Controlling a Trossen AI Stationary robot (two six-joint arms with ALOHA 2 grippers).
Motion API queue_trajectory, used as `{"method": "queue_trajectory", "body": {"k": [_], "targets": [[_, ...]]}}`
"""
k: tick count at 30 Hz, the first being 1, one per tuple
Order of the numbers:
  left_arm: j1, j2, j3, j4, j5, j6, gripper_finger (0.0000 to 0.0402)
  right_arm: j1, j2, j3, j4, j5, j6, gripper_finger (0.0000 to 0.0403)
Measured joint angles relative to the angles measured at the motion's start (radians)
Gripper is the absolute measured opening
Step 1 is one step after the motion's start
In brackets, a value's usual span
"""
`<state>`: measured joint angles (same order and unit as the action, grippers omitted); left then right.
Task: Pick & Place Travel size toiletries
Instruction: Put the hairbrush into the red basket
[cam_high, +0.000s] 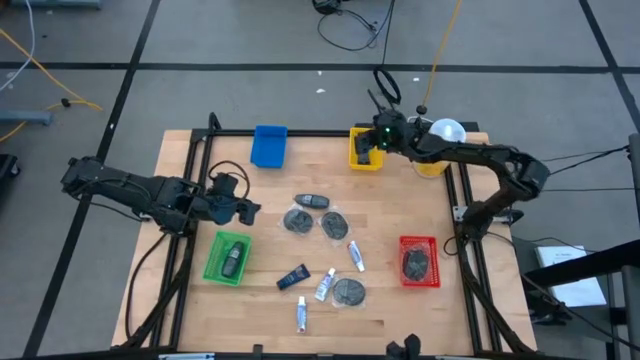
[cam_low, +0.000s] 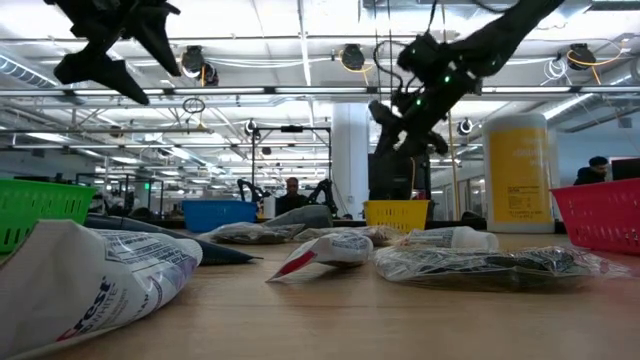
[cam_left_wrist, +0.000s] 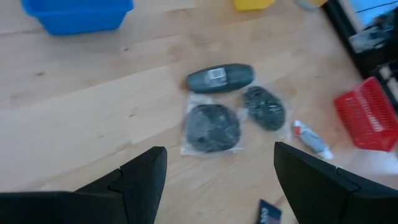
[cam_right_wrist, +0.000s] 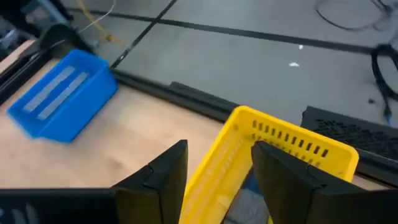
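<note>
Several travel toiletries lie loose on the table's middle: a dark bottle (cam_high: 312, 201), bagged dark discs (cam_high: 298, 220) (cam_high: 334, 224) (cam_high: 349, 291), white tubes (cam_high: 355, 256) (cam_high: 324, 286) (cam_high: 301, 317) and a black tube (cam_high: 293, 277). A further dark bottle lies in the green tray (cam_high: 215, 268), and a disc lies in the red tray (cam_high: 404, 243). My left gripper (cam_high: 250, 211) (cam_left_wrist: 221, 180) hangs open in the air, left of the bottle (cam_left_wrist: 221, 79) and the disc (cam_left_wrist: 211, 127). My right gripper (cam_high: 372, 140) (cam_right_wrist: 219, 168) hangs open above the yellow tray (cam_right_wrist: 292, 140).
A blue tray (cam_high: 270, 145) stands at the far edge, left of the yellow tray (cam_high: 366, 160). The big yellow bottle with a white cap (cam_high: 440, 145) stands at the far right corner beside the right arm. Bare wood lies between the blue tray and the loose items.
</note>
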<state>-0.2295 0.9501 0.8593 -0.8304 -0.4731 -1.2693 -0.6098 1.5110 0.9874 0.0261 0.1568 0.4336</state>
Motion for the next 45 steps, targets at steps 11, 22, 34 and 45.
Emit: {"method": "queue_trajectory", "body": {"k": [11, 22, 34, 45], "targets": [[0.019, 0.182, 0.0, 0.184, 0.056, 0.176, 0.0285, 0.173, -0.174, 0.0, -0.304, 0.102, -0.11, 0.0145], [0.091, 0.37, 0.0, 0.301, 0.299, 0.461, 0.0285, 0.237, -0.292, 0.0, -0.466, 0.105, -0.093, 0.0141], [0.189, 0.518, 0.0, 0.25, 0.375, 0.81, 0.0285, 0.245, -0.321, 0.0, -0.469, 0.103, -0.055, 0.014], [0.249, 0.635, 0.0, 0.299, 0.383, 1.006, 0.0285, 0.245, -0.321, 0.0, -0.465, 0.102, -0.053, 0.0139]]}}
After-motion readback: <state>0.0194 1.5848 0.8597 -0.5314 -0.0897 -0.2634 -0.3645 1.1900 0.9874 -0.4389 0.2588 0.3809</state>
